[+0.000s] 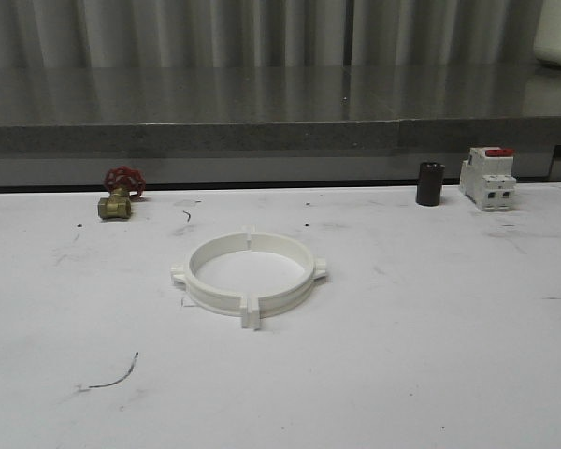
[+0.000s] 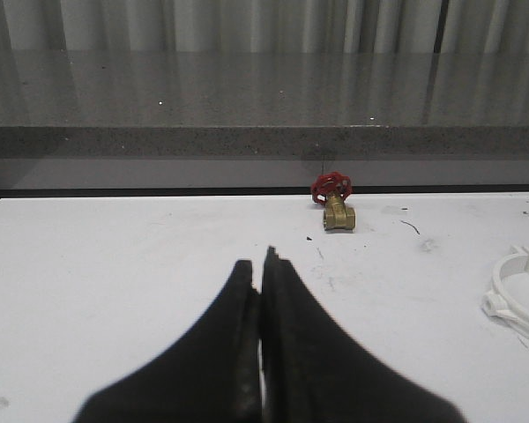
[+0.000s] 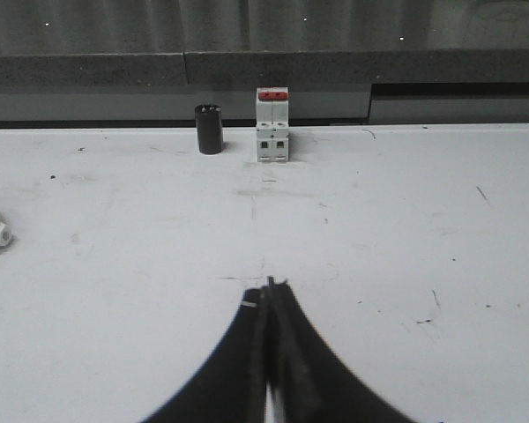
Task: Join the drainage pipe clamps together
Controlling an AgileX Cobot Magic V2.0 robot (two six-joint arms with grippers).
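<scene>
Front view: drainage pipe clamps (image 1: 250, 273) sit as one closed ring mid-table (image 1: 430, 355). Wrist views: left pincer (image 2: 261, 264) and right pincer (image 3: 271, 286) both pressed together, empty. Along the far edge: brass valve (image 1: 119, 194), black cylinder (image 1: 429, 183), breaker (image 1: 487, 178), all clear of the ring.

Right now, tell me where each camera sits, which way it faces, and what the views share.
Front view: looks forward over the table at the joined drainage pipe clamps.
Left wrist view: on the left arm, facing the brass valve; shut left gripper shows.
Right wrist view: on the right arm, facing the breaker and black cylinder; shut right gripper shows.
Shared: all three catch the clamps.
</scene>
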